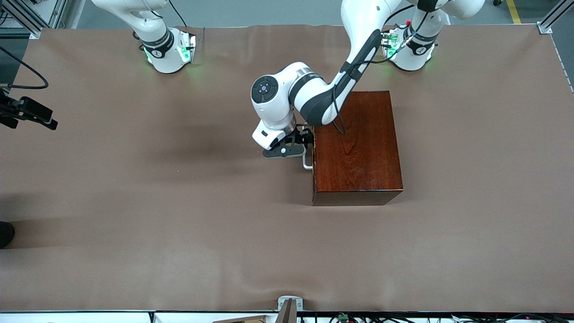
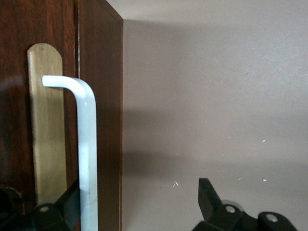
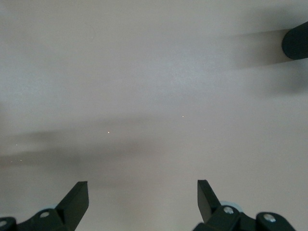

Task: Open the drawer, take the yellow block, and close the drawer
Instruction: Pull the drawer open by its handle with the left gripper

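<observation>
The dark reddish-brown wooden box [image 1: 356, 143] stands mid-table with its drawer [image 2: 19, 120] pushed fully in. The drawer's white bar handle [image 1: 307, 162] faces the right arm's end of the table. My left gripper [image 1: 307, 144] is at that handle and open. In the left wrist view the handle [image 2: 87, 144] runs between the fingers of the left gripper [image 2: 139, 199], close against one finger [image 2: 72, 204], while the other finger [image 2: 207, 195] stands well clear over the table. The yellow block is hidden. My right gripper [image 3: 143, 197] hangs open over bare table, holding nothing.
The brown table cover [image 1: 179, 202] stretches around the box. A black piece of gear with a cable [image 1: 29, 112] juts in at the edge at the right arm's end. A dark round object [image 1: 5, 233] sits at that same edge, nearer the front camera.
</observation>
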Robot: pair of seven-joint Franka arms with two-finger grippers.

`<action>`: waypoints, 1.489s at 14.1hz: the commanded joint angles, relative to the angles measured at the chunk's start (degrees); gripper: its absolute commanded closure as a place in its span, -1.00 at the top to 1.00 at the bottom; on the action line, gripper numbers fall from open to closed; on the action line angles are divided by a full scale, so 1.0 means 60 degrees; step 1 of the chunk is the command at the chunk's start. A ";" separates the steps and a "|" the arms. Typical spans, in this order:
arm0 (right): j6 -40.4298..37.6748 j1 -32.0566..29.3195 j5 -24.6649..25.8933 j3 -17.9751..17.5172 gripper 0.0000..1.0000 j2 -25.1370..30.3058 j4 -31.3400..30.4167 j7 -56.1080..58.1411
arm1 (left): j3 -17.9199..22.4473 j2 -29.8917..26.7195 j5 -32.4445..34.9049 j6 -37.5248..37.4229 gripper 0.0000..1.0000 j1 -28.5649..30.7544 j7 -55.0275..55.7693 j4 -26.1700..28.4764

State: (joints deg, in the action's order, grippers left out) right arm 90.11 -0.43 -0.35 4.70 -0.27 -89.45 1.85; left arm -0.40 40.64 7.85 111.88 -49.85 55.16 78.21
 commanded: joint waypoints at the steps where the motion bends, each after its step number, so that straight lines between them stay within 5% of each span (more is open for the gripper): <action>1: -0.0047 -0.0059 0.0102 -0.0037 1.00 -0.0086 0.0186 0.0014 | 0.0023 0.0023 0.0156 0.0382 1.00 -0.0070 0.0094 -0.0013; 21: -0.0047 -0.0059 0.0087 -0.0037 1.00 -0.0086 0.0201 0.0014 | -0.0123 0.0213 -0.0810 0.2314 1.00 -0.0246 0.0402 -0.0116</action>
State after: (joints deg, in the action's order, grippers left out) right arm 90.11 -0.43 -0.35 4.70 -0.28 -89.44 1.85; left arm -1.06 40.96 4.86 122.95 -50.91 56.60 78.30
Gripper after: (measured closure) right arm 0.000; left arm 0.000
